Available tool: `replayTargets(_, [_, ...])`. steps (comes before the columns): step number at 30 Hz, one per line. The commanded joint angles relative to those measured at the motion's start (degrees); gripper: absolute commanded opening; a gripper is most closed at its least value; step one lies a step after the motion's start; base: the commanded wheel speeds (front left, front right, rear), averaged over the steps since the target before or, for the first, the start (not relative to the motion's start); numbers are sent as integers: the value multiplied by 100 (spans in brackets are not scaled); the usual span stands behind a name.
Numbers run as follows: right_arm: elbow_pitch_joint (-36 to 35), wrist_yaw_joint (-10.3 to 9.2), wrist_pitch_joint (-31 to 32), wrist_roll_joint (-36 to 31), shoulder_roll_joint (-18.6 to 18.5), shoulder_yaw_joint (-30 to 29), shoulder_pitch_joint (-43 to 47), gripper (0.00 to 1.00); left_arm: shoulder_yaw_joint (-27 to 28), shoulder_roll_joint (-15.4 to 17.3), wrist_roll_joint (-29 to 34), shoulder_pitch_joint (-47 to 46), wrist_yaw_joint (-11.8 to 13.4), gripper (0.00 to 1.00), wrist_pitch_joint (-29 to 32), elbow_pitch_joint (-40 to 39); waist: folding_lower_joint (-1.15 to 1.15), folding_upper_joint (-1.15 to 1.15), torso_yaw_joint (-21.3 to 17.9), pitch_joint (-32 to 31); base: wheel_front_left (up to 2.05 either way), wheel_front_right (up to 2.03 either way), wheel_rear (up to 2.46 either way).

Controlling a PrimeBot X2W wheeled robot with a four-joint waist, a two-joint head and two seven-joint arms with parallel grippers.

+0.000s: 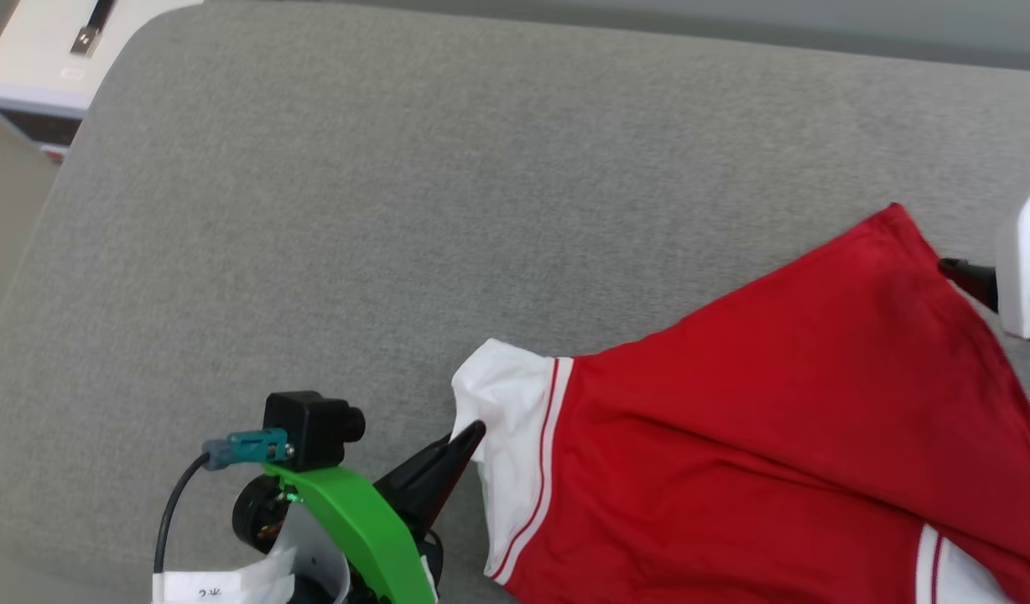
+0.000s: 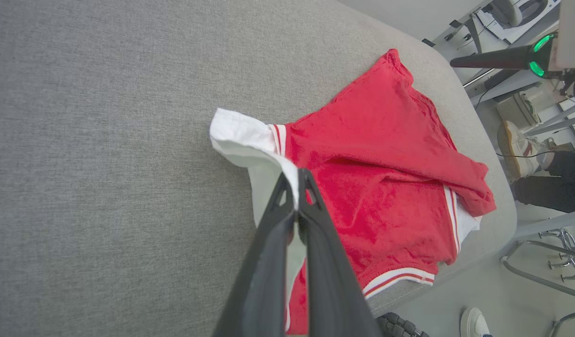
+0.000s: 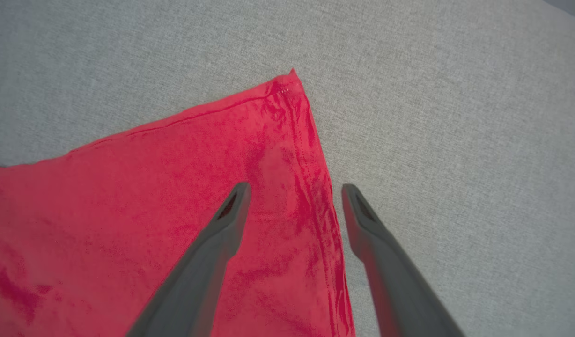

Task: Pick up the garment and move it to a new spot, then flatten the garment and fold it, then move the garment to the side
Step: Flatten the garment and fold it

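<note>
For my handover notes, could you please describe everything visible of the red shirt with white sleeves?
The red shirt with white sleeves, soft knit with red-and-white striped trim, lies creased and partly spread on a grey fabric cushion. The left gripper is shut on one white sleeve; the right gripper is open astride a hemmed red corner.

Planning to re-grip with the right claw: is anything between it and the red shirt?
Nothing visible. The right claw hangs open, straddling the shirt at its side edge near the corner, with only grey cushion beside it. The left claw is shut on the white sleeve.
</note>
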Motion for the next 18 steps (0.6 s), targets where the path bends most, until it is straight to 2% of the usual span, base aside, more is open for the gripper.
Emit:
replayTargets(1, [111, -4, 44, -55, -19, 44, -166, 100, -9, -67, 58, -155, -55, 0, -27, -14, 0, 0, 454, 454, 0, 0, 0])
replayTargets(10, [919, -4, 27, -318, -191, 314, -813, 100, -135, -271, 135, -465, -208, 0, -80, 65, 0, 0, 806, 805, 0, 0, 0])
replayTargets(18, [1329, -4, 77, -334, -293, 560, -677, 100, -155, -347, 91, -544, -300, 0, -136, 162, 0, 0, 912, 920, 0, 0, 0])
